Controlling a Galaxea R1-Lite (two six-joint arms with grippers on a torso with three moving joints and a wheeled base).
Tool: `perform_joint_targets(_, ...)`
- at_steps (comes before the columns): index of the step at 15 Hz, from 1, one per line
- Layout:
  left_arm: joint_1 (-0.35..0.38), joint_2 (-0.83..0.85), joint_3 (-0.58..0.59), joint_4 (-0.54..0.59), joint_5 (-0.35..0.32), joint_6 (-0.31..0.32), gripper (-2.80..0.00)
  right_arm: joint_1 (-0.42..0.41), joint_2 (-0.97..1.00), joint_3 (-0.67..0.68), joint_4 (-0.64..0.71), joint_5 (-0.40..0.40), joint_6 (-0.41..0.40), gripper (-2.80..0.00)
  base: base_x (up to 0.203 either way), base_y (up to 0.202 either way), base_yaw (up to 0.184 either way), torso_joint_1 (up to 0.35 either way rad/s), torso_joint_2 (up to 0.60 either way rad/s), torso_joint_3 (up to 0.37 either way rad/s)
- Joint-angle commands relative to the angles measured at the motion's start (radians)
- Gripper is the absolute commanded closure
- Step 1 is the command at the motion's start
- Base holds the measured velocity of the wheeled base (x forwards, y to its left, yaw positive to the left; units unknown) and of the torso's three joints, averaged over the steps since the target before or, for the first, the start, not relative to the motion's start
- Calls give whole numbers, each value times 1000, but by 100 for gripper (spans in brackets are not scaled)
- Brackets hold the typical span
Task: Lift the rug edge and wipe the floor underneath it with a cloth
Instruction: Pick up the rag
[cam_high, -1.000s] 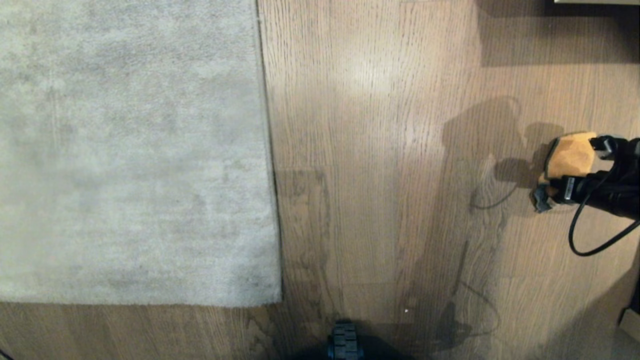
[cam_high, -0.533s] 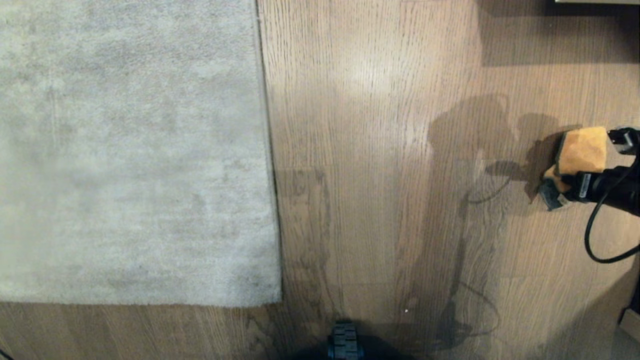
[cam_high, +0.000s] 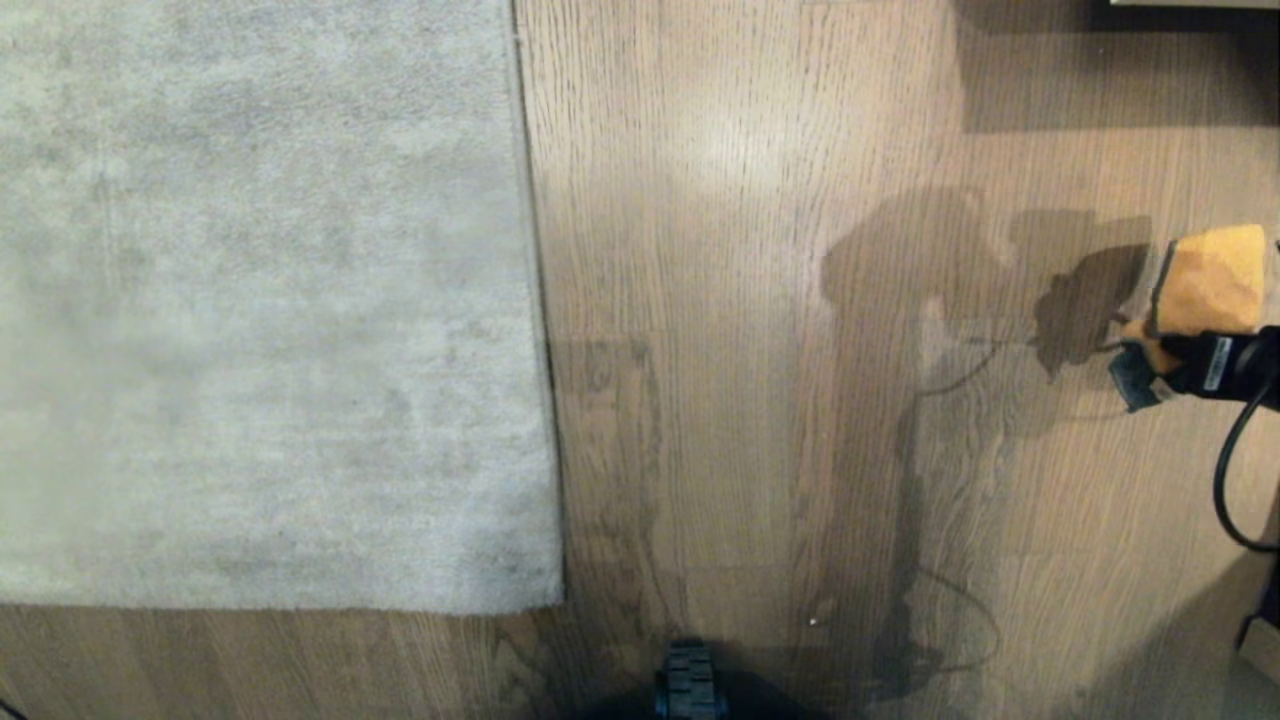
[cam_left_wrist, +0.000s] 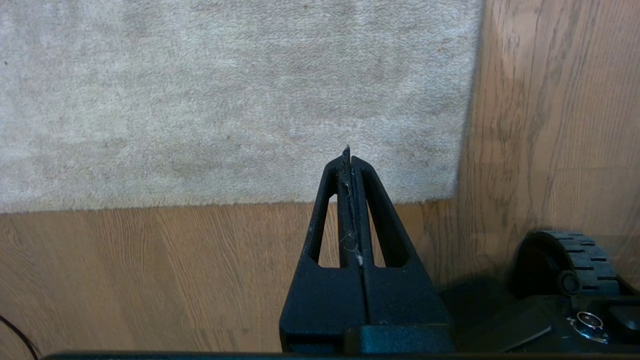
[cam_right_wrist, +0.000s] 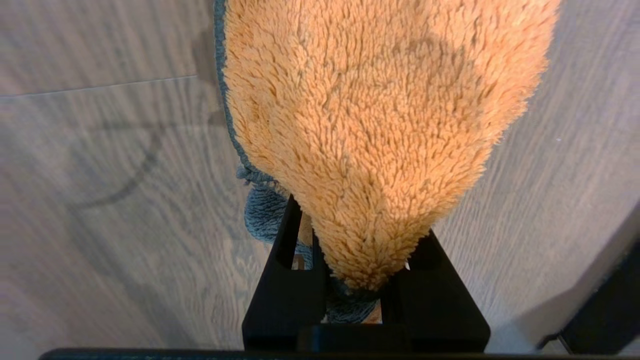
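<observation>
The grey-beige rug (cam_high: 260, 300) lies flat on the brown wood floor (cam_high: 760, 400). Its straight rug edge (cam_high: 540, 330) runs down to a corner (cam_high: 560, 603). At the far right of the head view, well away from the rug, my right gripper (cam_high: 1225, 312) is shut on the orange-yellow cloth (cam_high: 1205, 280). In the right wrist view the fluffy cloth (cam_right_wrist: 380, 115) bulges out of the right gripper (cam_right_wrist: 357, 225), its dark grey part (cam_right_wrist: 262, 210) beside one finger. My left gripper (cam_left_wrist: 347, 156) is shut and empty, held still above the rug's near border (cam_left_wrist: 225, 202) close to the corner (cam_left_wrist: 456, 197).
A black wheel of my base (cam_high: 690, 685) shows at the bottom middle, and again in the left wrist view as the wheel (cam_left_wrist: 570, 260). A pale piece of furniture (cam_high: 1190, 3) casts a shadow at the top right. A dark object (cam_high: 1262, 620) sits at the lower right edge.
My right gripper has carried the cloth to the right and a little upward in the head view, farther from the rug. The rug and the left gripper have stayed still.
</observation>
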Motion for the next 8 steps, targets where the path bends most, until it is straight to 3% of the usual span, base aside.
perform_joint_targets(1,0,0,0,0,0,0,0,0,-78,47,-8,2,-1,0,0,0,0,0,0,0)
perform_joint_targets(8,0,0,0,0,0,0,0,-1,-221,159,-21,-1,-5,0,0,0,0,0,0,0)
